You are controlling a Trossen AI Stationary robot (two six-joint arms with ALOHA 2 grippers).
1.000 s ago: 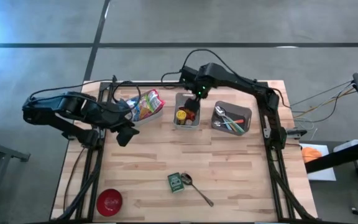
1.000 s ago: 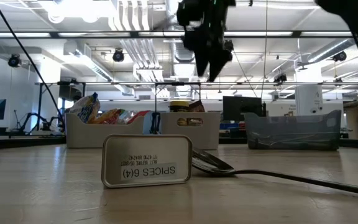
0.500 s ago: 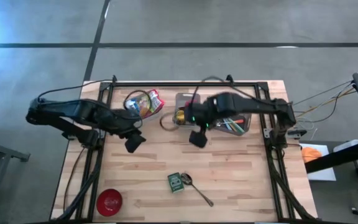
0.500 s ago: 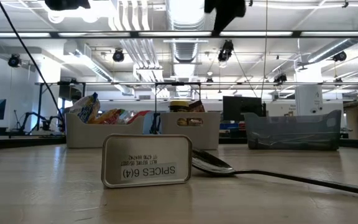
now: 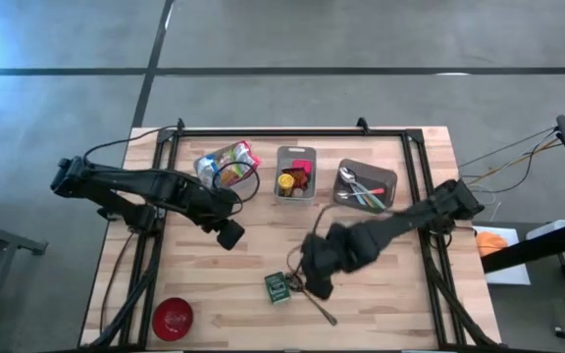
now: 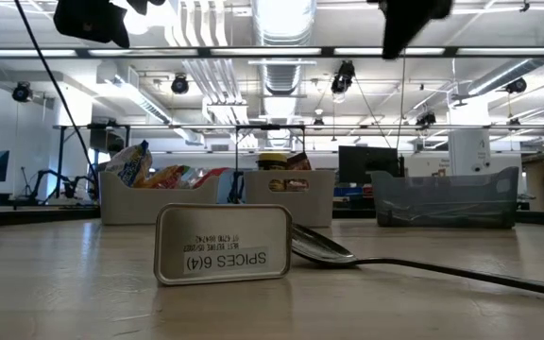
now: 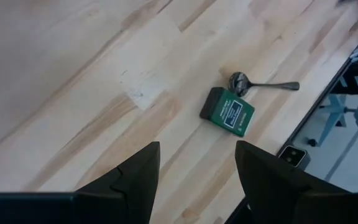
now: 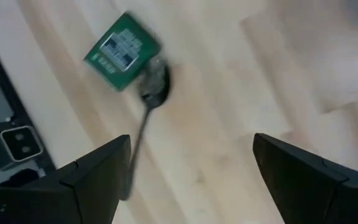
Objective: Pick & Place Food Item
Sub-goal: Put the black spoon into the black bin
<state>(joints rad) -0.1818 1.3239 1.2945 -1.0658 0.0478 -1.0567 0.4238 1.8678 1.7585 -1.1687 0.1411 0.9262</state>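
Approach phase, I'd say: right gripper (image 5: 314,284) is hanging wide open, empty, just above spice tin (image 5: 278,287) & spoon (image 5: 314,301). Left gripper (image 5: 229,235) is hovering part-open nearby, holding nothing. Next it's needing to drop squarely onto the tin w/o catching the spoon.

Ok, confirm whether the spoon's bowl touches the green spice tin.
Yes, the spoon lies with its bowl against the green spice tin's edge.

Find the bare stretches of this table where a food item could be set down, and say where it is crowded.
Bare wood lies between the red bowl and the green spice tin, and in the near right corner beyond the spoon. The far edge is crowded: snack bin, jar bin, cutlery tray.
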